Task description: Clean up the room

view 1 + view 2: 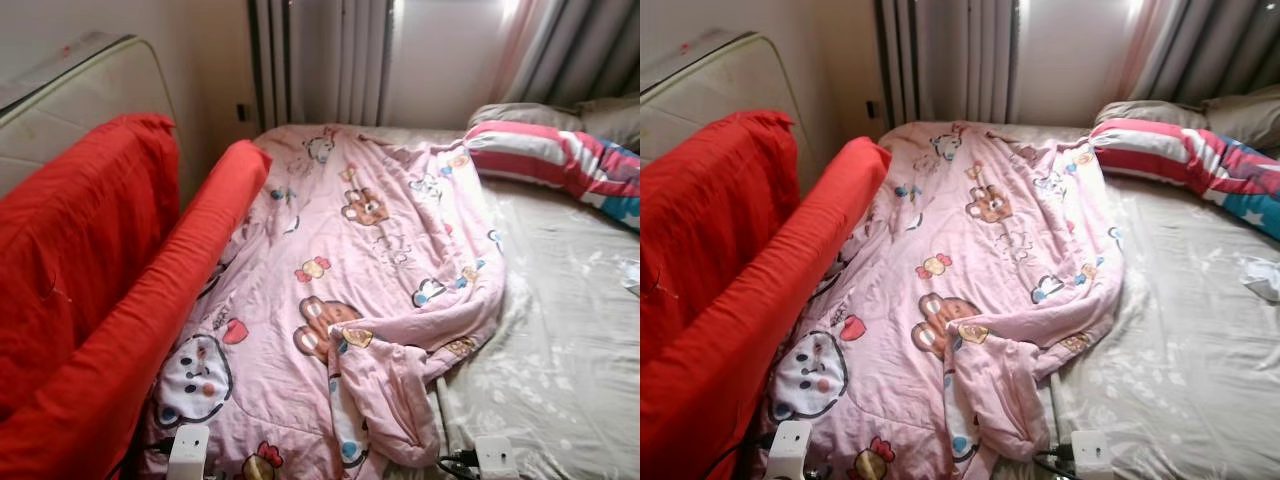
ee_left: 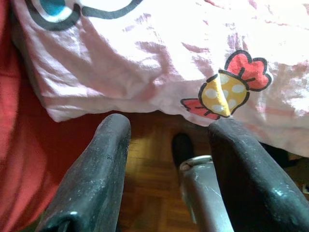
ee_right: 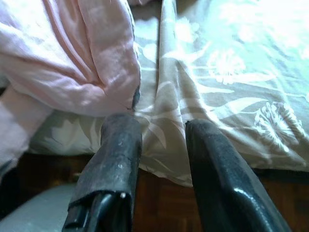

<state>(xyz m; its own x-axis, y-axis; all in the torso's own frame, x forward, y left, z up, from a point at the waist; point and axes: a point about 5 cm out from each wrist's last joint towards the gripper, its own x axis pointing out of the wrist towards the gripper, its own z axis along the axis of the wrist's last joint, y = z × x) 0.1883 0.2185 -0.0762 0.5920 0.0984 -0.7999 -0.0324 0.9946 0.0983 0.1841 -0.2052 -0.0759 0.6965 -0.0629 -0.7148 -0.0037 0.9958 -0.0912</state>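
Note:
A pink cartoon-print quilt (image 1: 350,270) lies crumpled over the left half of the bed, one corner folded over at the foot end (image 1: 395,400). My left gripper (image 2: 169,128) is open, its fingers (image 2: 104,164) just below the quilt's hanging edge (image 2: 159,72) near a candy print. My right gripper (image 3: 161,128) is open too, at the foot edge of the grey floral sheet (image 3: 227,77), beside the quilt's folded corner (image 3: 82,58). Both wrists show as white blocks at the bottom of the left eye view, left (image 1: 188,452) and right (image 1: 496,455).
A red cloth (image 1: 90,300) drapes over a rail and mattress along the bed's left side. A striped pillow (image 1: 560,160) and grey pillows lie at the head. A crumpled white tissue (image 1: 1260,275) lies on the sheet at right. Wooden floor (image 2: 149,179) lies below the bed edge.

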